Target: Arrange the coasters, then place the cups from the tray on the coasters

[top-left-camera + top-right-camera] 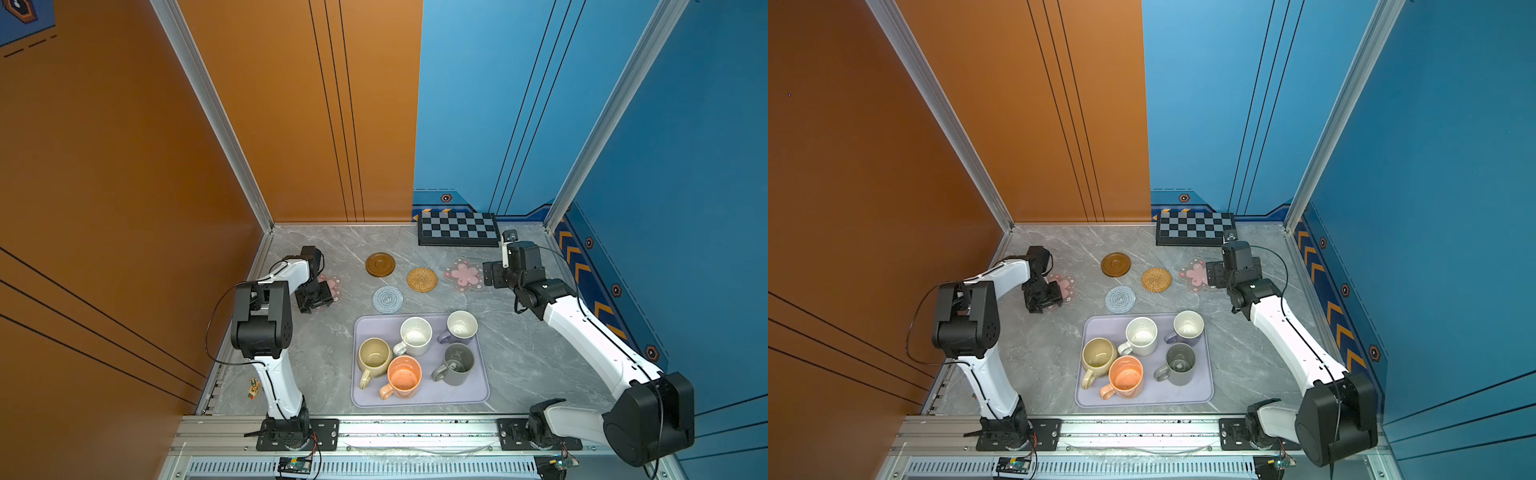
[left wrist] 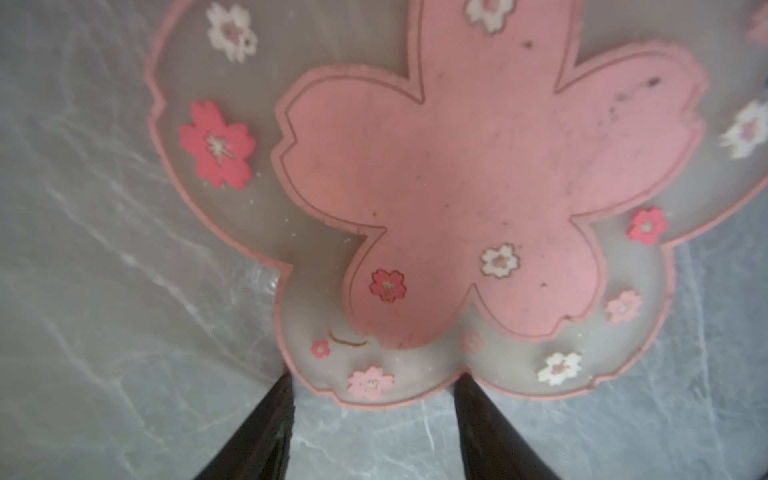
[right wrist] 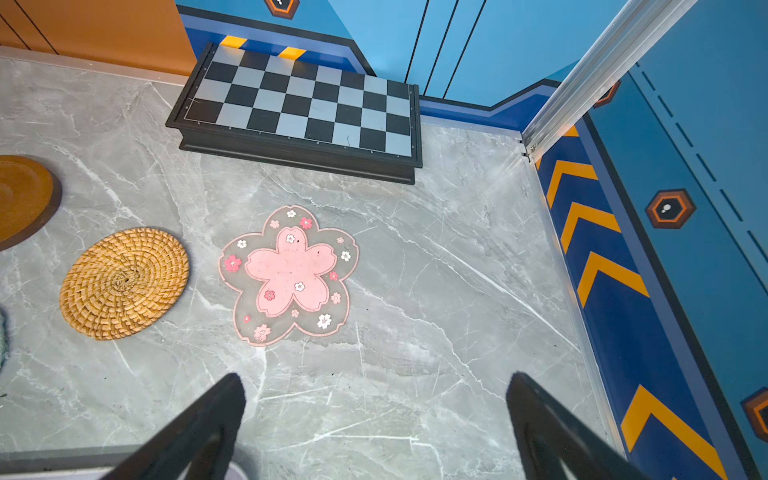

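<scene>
My left gripper (image 2: 372, 382) is open and low over the table; its fingertips (image 2: 282, 384) straddle one edge lobe of a pink flower coaster (image 2: 457, 166), which lies flat. In both top views that gripper (image 1: 318, 297) hides part of the coaster (image 1: 336, 286). My right gripper (image 3: 376, 378) is wide open and empty, just short of the other pink flower coaster (image 3: 289, 274). The brown disc (image 1: 380, 264), rattan (image 1: 422, 279) and crocheted (image 1: 387, 299) coasters lie between the two arms. The lavender tray (image 1: 478, 395) holds the beige (image 1: 374, 357), white (image 1: 415, 334), lavender (image 1: 461, 326), grey (image 1: 457, 363) and orange (image 1: 403, 377) cups.
A black-and-grey checkerboard (image 1: 457, 228) lies against the back wall, behind my right gripper (image 1: 492, 276). Walls close in the marble table at the back and on both sides. The tray sits near the front rail (image 1: 415, 428), between the two arm bases.
</scene>
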You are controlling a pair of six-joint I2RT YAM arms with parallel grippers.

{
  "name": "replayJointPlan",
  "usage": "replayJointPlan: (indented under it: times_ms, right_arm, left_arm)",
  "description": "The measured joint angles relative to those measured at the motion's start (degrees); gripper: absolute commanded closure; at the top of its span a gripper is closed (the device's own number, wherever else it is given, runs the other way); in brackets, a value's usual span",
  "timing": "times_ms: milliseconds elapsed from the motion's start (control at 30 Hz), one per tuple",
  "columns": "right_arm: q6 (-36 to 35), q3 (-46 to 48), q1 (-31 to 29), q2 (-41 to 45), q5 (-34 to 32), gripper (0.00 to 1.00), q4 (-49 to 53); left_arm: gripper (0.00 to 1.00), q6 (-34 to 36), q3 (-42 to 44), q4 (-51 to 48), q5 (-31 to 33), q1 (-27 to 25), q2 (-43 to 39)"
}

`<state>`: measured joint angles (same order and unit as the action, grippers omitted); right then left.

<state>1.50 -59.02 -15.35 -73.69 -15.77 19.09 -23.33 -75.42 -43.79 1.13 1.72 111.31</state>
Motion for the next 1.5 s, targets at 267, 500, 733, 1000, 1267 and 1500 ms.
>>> replayJointPlan:
  times_ms: [267,500,733,1000,1267,1500]
  right_arm:
    - [0.02,-0.79,-0.46,-0.46,-0.90,0.00,1.09]
    - [0.04,-1.68,-1.27,-1.31,-1.07,0.00,1.55]
    - [0.20,-2.82,-2.25,-2.34,-1.66,0.00,1.75]
    - [0.17,-3.56,-2.58,-3.37,-2.54,0.00,1.99]
    - [0.17,-3.72,-3.37,-4.15,-2.54,0.00,2.01]
    - [0.17,-3.72,-3.48,-4.24,-2.56,0.00,1.99]
  left_arm:
    - [0.37,3.13,-6.14,-2.38,0.22,1.68,4.13]
    - [0.37,7.15,-10.80,-4.44,4.31,1.77,6.86]
    - [0.37,10.25,-13.27,-7.39,8.87,1.77,8.24]
    - [0.38,10.93,-12.94,-8.81,5.62,1.88,4.68]
    - [0.54,5.92,-17.27,-8.48,3.89,6.64,-0.31]
    - [0.62,1.11,-14.80,-5.16,2.89,11.93,0.50]
